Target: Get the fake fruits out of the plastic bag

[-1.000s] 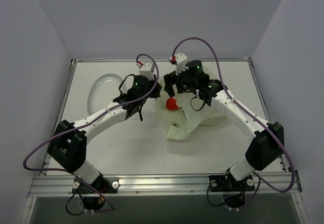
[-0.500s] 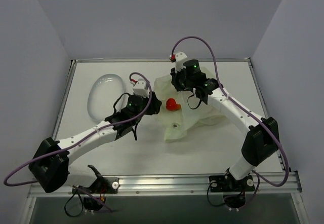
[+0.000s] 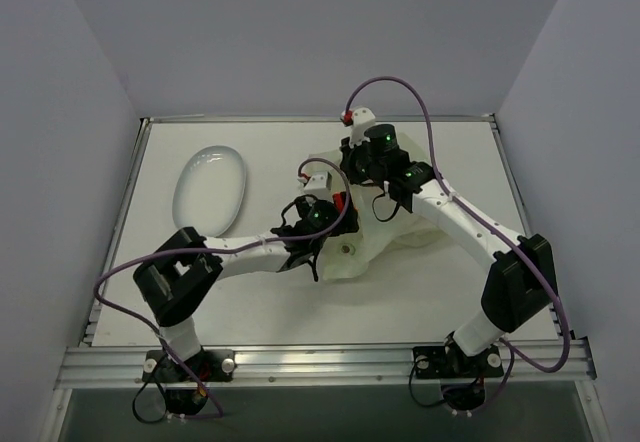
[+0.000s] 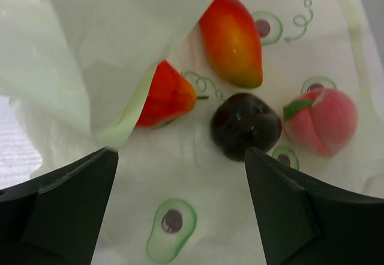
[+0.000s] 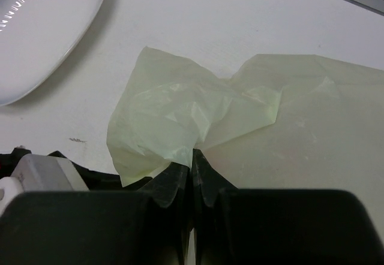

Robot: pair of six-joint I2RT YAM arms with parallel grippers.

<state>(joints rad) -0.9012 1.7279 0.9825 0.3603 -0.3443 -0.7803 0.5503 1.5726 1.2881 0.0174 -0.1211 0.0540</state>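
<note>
Removal apparently not begun: fruits still bagged.
Right jaws pinch a fold of the pale-green printed plastic bag; left jaws, apart, hover above the small red, orange and dark fake fruits inside, frame centre.

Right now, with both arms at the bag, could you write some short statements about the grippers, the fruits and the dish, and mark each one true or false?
1. The right gripper is shut on an edge of the plastic bag. True.
2. The left gripper is shut on the dark plum. False: its jaws stand open and hold nothing; the plum lies beyond them.
3. Four fake fruits lie on the avocado-printed plastic. True.
4. The peach lies in the white oval dish. False: it lies on the bag, beside the plum.
5. A fold of the bag covers part of the red-orange fruit. True.
</note>
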